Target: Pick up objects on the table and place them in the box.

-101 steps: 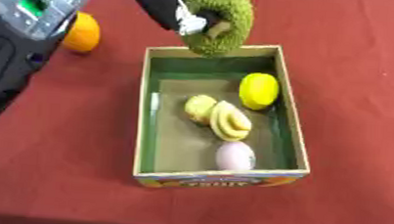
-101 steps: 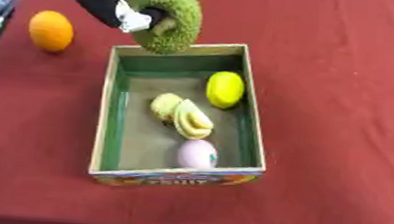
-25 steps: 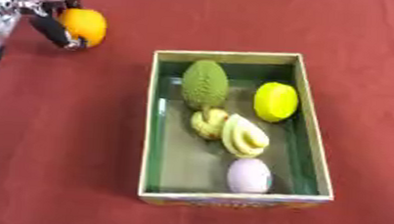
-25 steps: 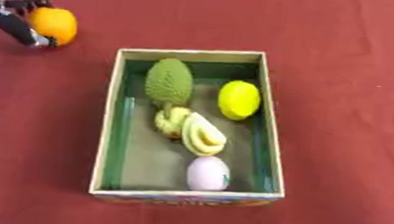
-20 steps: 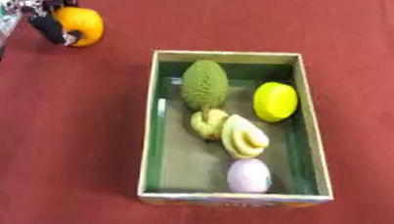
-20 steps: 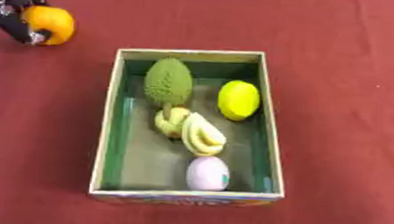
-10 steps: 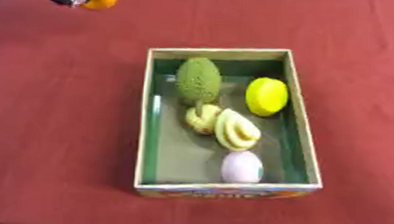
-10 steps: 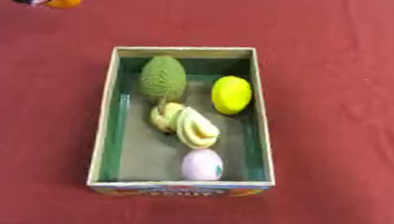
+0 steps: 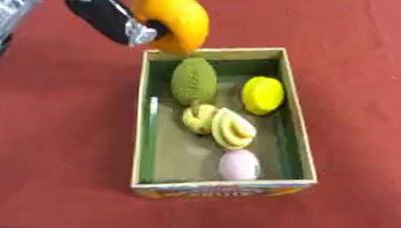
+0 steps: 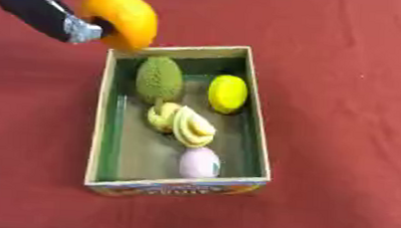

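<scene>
We hold the orange (image 9: 169, 17) pinched in our left hand (image 9: 114, 17), raised above the box's (image 9: 147, 147) far left corner. We should carry it toward the front, over the box's bare floor before letting go.

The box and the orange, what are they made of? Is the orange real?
The box looks like cardboard: thin, flat tan walls, green inside, with a printed strip on the front. The orange in the left robot hand is smooth and evenly bright; it squashes around the gripper's fingers, so it is a soft toy, not real fruit.
</scene>
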{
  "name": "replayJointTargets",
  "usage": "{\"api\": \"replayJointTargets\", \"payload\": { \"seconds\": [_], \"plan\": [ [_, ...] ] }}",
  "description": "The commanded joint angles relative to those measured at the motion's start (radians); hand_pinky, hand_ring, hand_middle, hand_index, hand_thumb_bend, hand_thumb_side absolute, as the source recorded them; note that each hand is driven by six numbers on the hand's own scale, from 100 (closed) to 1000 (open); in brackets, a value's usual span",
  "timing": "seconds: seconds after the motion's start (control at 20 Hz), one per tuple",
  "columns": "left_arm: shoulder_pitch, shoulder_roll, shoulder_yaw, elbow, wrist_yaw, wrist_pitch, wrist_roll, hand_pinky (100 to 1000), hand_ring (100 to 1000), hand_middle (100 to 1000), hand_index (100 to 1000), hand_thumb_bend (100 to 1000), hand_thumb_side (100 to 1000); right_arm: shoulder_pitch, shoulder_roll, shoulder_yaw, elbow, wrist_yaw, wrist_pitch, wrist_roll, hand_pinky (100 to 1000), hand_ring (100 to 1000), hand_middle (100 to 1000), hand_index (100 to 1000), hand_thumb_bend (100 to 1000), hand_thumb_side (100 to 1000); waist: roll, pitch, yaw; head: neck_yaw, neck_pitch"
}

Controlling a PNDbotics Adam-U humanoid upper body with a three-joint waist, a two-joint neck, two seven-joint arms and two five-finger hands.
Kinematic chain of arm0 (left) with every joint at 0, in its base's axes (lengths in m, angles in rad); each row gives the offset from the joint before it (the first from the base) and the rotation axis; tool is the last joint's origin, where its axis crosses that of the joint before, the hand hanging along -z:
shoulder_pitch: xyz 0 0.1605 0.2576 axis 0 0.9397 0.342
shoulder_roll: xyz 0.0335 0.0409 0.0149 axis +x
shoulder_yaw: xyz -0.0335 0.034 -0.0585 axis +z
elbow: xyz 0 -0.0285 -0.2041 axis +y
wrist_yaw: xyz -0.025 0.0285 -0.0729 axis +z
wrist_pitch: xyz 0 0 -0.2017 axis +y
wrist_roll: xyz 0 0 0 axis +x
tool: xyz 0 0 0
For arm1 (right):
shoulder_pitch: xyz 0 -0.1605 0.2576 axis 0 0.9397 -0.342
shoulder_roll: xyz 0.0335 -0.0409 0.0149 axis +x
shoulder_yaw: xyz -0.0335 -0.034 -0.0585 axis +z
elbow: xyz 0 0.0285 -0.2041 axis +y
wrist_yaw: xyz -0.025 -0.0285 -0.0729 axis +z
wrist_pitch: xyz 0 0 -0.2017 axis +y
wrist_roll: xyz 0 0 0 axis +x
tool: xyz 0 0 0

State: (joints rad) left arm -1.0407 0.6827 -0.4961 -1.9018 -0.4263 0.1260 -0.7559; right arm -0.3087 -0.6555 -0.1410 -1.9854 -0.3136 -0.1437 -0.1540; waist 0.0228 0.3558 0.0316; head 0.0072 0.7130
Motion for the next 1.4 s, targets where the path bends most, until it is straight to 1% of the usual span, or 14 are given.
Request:
{"api": "replayJointTargets", "payload": {
  "seconds": [0.05, 0.2, 0.55, 0.7, 0.75, 0.8, 0.95, 1.05, 1.15, 1.2, 1.25, 1.3, 1.35, 1.4],
  "plan": [
    [0.000, 0.008, -0.021, -0.063, 0.022, 0.044, -0.034, 707, 614, 574, 668, 114, 100, -0.015, -0.026, -0.004, -0.015, -0.001, 0.001, 0.003, 771, 752, 754, 893, 100, 532, -0.002, -0.029, -0.001, 0.002, 0.005],
    [0.016, 0.003, -0.046, -0.050, 0.006, 0.057, -0.063, 709, 620, 580, 671, 141, 100, -0.020, -0.027, 0.000, -0.015, 0.004, 0.002, 0.006, 773, 752, 755, 892, 100, 532, 0.000, -0.031, -0.002, 0.004, 0.005],
    [0.047, -0.031, -0.096, 0.028, -0.063, 0.023, -0.091, 723, 643, 604, 700, 210, 100, -0.023, -0.020, 0.001, -0.015, 0.006, 0.003, 0.008, 773, 752, 755, 892, 100, 532, -0.003, -0.029, -0.007, 0.007, 0.001],
    [0.056, -0.055, -0.110, 0.067, -0.087, -0.004, -0.088, 767, 708, 692, 795, 249, 127, -0.021, -0.017, 0.000, -0.015, 0.006, 0.003, 0.006, 772, 752, 755, 892, 100, 532, -0.005, -0.029, -0.009, 0.009, 0.000],
    [0.058, -0.061, -0.114, 0.074, -0.090, -0.017, -0.090, 789, 744, 740, 841, 271, 217, -0.020, -0.016, -0.001, -0.015, 0.006, 0.003, 0.005, 771, 752, 755, 891, 100, 532, -0.006, -0.029, -0.009, 0.009, 0.000],
    [0.060, -0.065, -0.116, 0.079, -0.093, -0.031, -0.096, 826, 791, 795, 888, 316, 384, -0.020, -0.015, -0.001, -0.015, 0.006, 0.004, 0.004, 771, 752, 755, 891, 100, 533, -0.006, -0.030, -0.009, 0.009, 0.000],
    [0.068, -0.067, -0.101, 0.076, -0.107, -0.065, -0.102, 856, 827, 837, 934, 342, 640, -0.018, -0.013, -0.001, -0.015, 0.005, 0.005, 0.003, 771, 752, 754, 891, 100, 533, -0.007, -0.033, -0.006, 0.008, 0.003],
    [0.083, -0.060, -0.076, 0.062, -0.109, -0.073, -0.092, 857, 829, 841, 935, 297, 830, -0.018, -0.013, -0.001, -0.015, 0.004, 0.006, 0.002, 771, 752, 754, 891, 100, 533, -0.008, -0.037, -0.003, 0.006, 0.005],
    [0.106, -0.051, -0.038, 0.040, -0.102, -0.062, -0.064, 846, 814, 826, 913, 162, 956, -0.019, -0.013, -0.001, -0.015, 0.004, 0.007, 0.001, 771, 752, 754, 891, 100, 533, -0.009, -0.040, 0.001, 0.004, 0.005],
    [0.122, -0.047, -0.010, 0.026, -0.093, -0.048, -0.039, 835, 798, 806, 890, 100, 909, -0.019, -0.012, -0.002, -0.015, 0.003, 0.007, 0.001, 771, 752, 755, 891, 100, 533, -0.010, -0.041, 0.003, 0.002, 0.003],
    [0.142, -0.042, 0.025, 0.007, -0.076, -0.027, -0.001, 823, 779, 785, 870, 100, 834, -0.020, -0.011, -0.002, -0.015, 0.002, 0.007, 0.000, 771, 753, 755, 891, 100, 533, -0.011, -0.043, 0.005, 0.000, 0.002],
    [0.165, -0.038, 0.068, -0.017, -0.050, 0.001, 0.054, 807, 752, 755, 849, 100, 869, -0.022, -0.011, -0.003, -0.015, 0.001, 0.008, 0.000, 772, 753, 755, 891, 100, 541, -0.013, -0.044, 0.008, -0.004, 0.003],
    [0.188, -0.034, 0.111, -0.044, -0.017, 0.031, 0.115, 801, 740, 743, 842, 100, 713, -0.023, -0.011, -0.004, -0.015, 0.000, 0.007, -0.001, 772, 753, 755, 891, 100, 533, -0.014, -0.046, 0.010, -0.008, 0.005],
    [0.211, -0.034, 0.159, -0.070, 0.021, 0.056, 0.183, 792, 719, 721, 828, 100, 657, -0.024, -0.011, -0.005, -0.015, -0.001, 0.006, -0.002, 772, 754, 756, 891, 100, 533, -0.015, -0.047, 0.013, -0.015, 0.007]
  ]
}}
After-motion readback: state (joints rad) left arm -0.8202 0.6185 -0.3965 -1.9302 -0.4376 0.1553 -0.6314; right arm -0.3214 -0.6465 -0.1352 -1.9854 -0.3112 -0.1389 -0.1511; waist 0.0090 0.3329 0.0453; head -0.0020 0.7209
